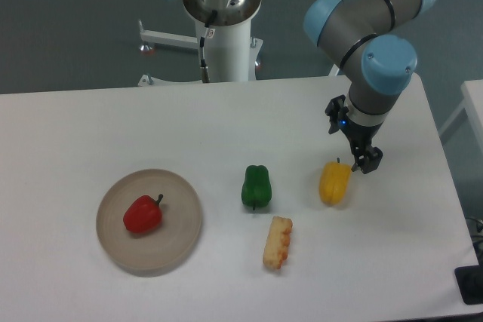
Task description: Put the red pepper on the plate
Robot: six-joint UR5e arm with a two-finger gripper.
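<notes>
Red pepper (143, 214) far from gripper (365, 162)

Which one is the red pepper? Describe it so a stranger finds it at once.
Start at the white table, then find the round tan plate on its left side. The red pepper lies on that plate. It is the only red one and the only pepper on a plate; the green pepper and yellow pepper sit on the bare table.

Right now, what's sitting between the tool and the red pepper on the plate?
In the camera view, the yellow pepper lies just beside the tool, then the green pepper sits midway toward the red pepper on the plate. The rest is bare table.
</notes>
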